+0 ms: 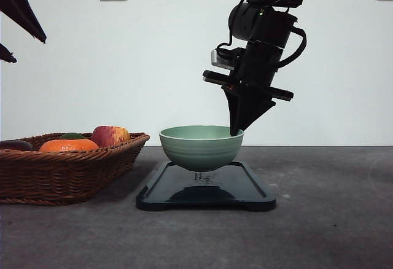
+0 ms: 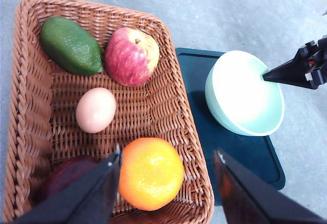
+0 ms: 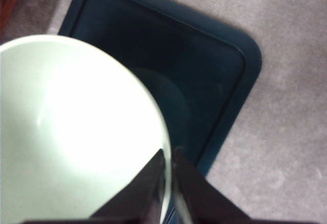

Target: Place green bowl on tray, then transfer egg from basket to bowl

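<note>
Right end effector [image 1: 236, 131] clamped on green bowl [image 1: 201, 147] rim, bowl just above tray [image 1: 206, 189], left end effector [image 2: 166, 160] apart over basket [image 2: 168, 106] holding egg [image 2: 95, 110]

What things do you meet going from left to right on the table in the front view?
Basket → tray with the green bowl above its middle → right claw pinching the bowl's right rim.
</note>
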`<state>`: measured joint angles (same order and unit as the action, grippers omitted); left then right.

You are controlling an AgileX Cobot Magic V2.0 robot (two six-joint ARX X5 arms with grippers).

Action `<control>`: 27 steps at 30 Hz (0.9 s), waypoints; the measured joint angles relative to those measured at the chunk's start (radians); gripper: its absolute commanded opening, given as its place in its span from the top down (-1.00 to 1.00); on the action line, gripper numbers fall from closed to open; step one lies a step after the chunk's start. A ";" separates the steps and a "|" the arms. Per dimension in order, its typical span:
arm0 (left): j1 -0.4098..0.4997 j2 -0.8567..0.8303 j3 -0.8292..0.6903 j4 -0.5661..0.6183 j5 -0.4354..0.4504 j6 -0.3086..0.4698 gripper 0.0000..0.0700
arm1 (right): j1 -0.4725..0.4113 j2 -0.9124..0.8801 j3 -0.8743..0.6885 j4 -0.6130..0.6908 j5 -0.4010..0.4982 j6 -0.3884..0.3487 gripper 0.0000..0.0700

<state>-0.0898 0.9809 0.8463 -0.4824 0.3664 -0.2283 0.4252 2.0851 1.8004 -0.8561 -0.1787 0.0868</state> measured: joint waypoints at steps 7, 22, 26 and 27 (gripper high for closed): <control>0.000 0.000 0.000 0.000 0.000 0.000 0.00 | 0.000 0.025 0.000 -0.019 0.000 0.000 1.00; 0.000 0.000 0.000 0.000 0.000 0.000 0.00 | 0.000 0.033 0.002 -0.079 -0.003 0.003 0.37; 0.000 0.000 0.000 0.000 0.000 0.000 0.00 | 0.000 -0.013 0.004 -0.079 -0.003 0.004 0.37; 0.000 0.000 0.000 0.000 0.000 0.000 0.00 | 0.000 -0.033 0.004 -0.079 -0.002 0.003 0.37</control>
<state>-0.0898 0.9810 0.8463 -0.4824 0.3664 -0.2283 0.4248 2.0520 1.8042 -0.9351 -0.1812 0.0902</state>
